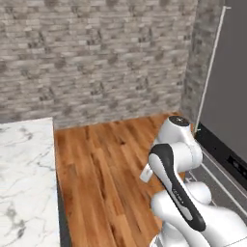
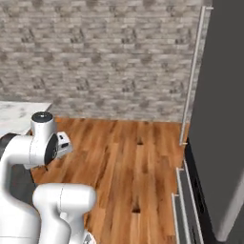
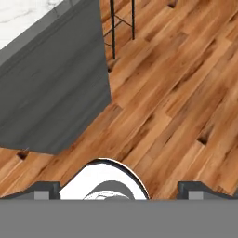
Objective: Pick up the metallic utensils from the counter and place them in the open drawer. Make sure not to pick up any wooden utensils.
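Note:
The counter (image 1: 24,178) is a white marble slab with grey veining at the left edge of the left base view. Its corner (image 2: 21,114) also shows in the right base view. In the hand view, a strip of it (image 3: 23,14) tops a grey cabinet side (image 3: 56,93). My gripper (image 3: 123,189) is open, its two dark fingertips (image 3: 46,190) far apart with nothing between them. It points down at the wooden floor beside the island. The metallic utensils, the wooden utensils and the open drawer are out of view.
Wooden plank floor (image 1: 111,164) stretches from the island to a brick wall (image 1: 96,58). A tall dark grey unit (image 2: 224,119) stands along the right side. Thin black metal legs (image 3: 122,23) stand on the floor near the island's corner.

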Motion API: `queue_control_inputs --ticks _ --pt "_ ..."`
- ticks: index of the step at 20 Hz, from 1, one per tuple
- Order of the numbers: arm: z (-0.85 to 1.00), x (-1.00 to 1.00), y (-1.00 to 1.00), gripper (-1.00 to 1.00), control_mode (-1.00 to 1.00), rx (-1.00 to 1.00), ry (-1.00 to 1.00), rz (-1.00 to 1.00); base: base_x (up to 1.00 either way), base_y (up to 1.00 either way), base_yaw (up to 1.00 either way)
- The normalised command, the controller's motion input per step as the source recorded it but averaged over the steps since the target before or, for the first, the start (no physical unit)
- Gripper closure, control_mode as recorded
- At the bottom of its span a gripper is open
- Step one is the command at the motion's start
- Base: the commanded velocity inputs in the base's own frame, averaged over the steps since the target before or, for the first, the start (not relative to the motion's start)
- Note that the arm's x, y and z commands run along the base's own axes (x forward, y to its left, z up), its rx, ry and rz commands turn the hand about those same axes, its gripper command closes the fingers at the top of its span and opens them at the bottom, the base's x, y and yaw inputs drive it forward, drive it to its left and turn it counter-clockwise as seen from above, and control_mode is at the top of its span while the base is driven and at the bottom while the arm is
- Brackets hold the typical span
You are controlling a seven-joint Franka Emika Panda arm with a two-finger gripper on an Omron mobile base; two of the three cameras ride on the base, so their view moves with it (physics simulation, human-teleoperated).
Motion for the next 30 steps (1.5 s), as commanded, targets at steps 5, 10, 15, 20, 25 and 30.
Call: queue_control_inputs --ticks 5,10,15,20,25,30 --pt "0.0 0.0 0.0 -1.0 1.0 0.0 0.0 0.0 0.9 0.0 0.69" --pt "0.0 0.0 0.0 -1.0 1.0 0.0 0.0 0.0 1.0 0.0 0.42" --pt "0.0 0.0 0.0 -1.0 1.0 0.0 0.0 0.0 1.0 -0.13 0.24" --pt "0.0 0.0 0.0 -1.0 1.0 0.0 0.0 0.0 1.0 -0.2 0.19" --pt "0.0 0.0 0.0 -1.0 1.0 0.0 0.0 0.0 1.0 -0.19 0.2" --pt "0.0 0.0 0.0 -1.0 1.0 0.0 0.0 0.0 1.0 -0.02 0.29"
